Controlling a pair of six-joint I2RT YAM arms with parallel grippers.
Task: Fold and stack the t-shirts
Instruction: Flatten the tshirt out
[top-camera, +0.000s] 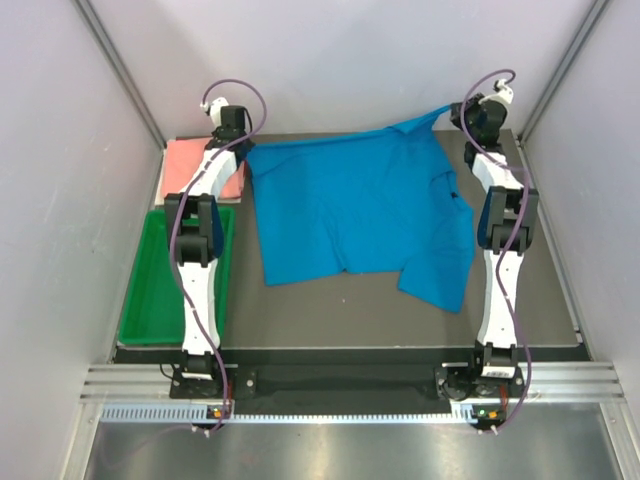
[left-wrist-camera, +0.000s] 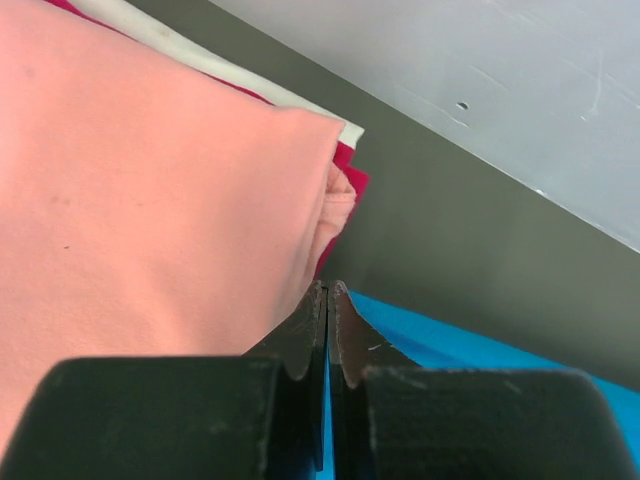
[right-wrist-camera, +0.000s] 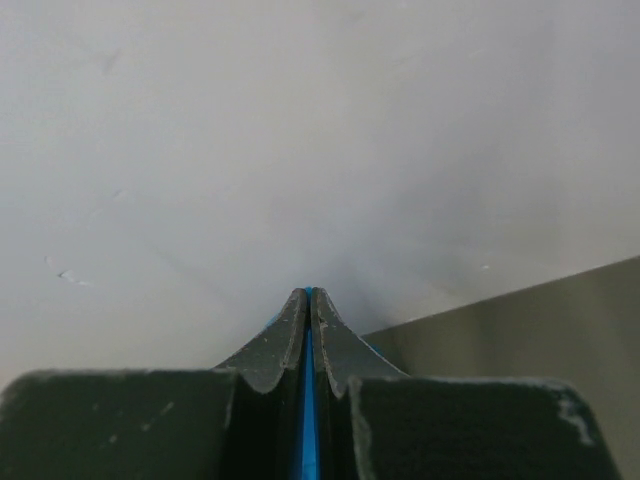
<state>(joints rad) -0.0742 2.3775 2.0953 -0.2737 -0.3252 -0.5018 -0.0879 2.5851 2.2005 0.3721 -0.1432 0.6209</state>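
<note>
Left arm (top-camera: 197, 250) and right arm (top-camera: 503, 240) stretch forward, each with jaws pressed shut, the right wrist (top-camera: 480, 115) seemingly raised.

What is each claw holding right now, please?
Left claw: closed on the blue t-shirt.
Right claw: closed on the blue t-shirt.

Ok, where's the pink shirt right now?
Top view: the pink shirt lies folded at far left, just beyond the green tray, left of the blue shirt.

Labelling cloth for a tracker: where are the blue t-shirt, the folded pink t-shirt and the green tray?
blue t-shirt (top-camera: 350, 205): top external view, middle of its spread body.
pink t-shirt (top-camera: 185, 168): top external view, its folded top surface.
green tray (top-camera: 150, 285): top external view, bare floor.
</note>
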